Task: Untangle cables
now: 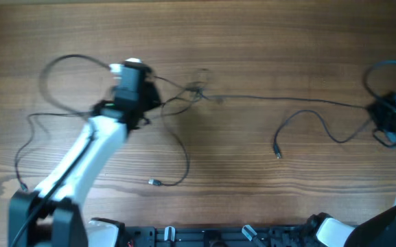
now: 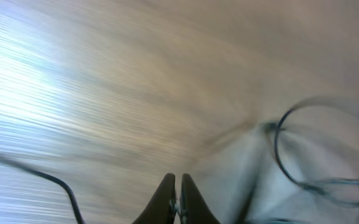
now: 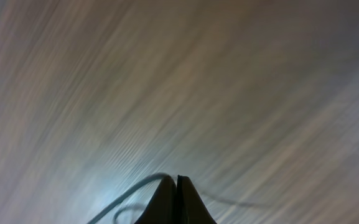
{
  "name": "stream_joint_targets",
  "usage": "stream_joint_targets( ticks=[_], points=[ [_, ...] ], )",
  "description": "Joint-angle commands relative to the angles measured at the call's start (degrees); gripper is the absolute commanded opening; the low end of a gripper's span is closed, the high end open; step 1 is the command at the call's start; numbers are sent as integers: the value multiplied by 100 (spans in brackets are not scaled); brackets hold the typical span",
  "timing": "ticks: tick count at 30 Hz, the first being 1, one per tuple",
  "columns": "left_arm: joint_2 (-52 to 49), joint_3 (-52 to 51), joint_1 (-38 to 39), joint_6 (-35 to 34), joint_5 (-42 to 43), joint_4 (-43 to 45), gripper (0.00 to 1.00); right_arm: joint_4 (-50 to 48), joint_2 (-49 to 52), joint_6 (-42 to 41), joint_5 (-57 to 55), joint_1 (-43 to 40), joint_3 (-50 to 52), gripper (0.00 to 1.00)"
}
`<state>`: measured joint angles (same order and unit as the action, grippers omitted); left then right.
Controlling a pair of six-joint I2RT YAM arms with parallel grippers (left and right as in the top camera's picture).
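Observation:
Thin black cables lie across the wooden table. A small blurred knot sits at centre top. One cable runs from it right to my right gripper, which is shut on it; in the right wrist view the cable leaves the closed tips. A second cable ends in a plug. A large loop at the far left is my left arm's own cable. My left gripper is left of the knot. Its fingers are shut to a thin slit, with something small pinched low between them.
A strand curves down from the left gripper to a plug near the front. In the left wrist view a blurred cable loop lies to the right and another strand to the left. The arm bases stand along the front edge.

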<state>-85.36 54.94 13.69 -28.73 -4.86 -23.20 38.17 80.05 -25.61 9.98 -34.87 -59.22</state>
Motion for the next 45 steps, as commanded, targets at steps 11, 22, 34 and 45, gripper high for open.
stream_joint_targets(
  ticks=[11, 22, 34, 45],
  points=[
    [232, -7, -1231, -219, 313, -323, 4, -492, 485, 988, 1716, 175, 4, 100],
    [232, -9, -1233, -219, 411, -339, 4, 315, 496, -2240, -2155, 1200, 1040, 100],
    [232, -9, -1233, -216, 442, -463, 6, -1438, 1408, -2717, -2076, 1200, 2184, 35],
    [232, -9, -1233, -216, 442, -481, 7, -1971, 903, 1134, -1290, 1117, -339, 5]
  ],
)
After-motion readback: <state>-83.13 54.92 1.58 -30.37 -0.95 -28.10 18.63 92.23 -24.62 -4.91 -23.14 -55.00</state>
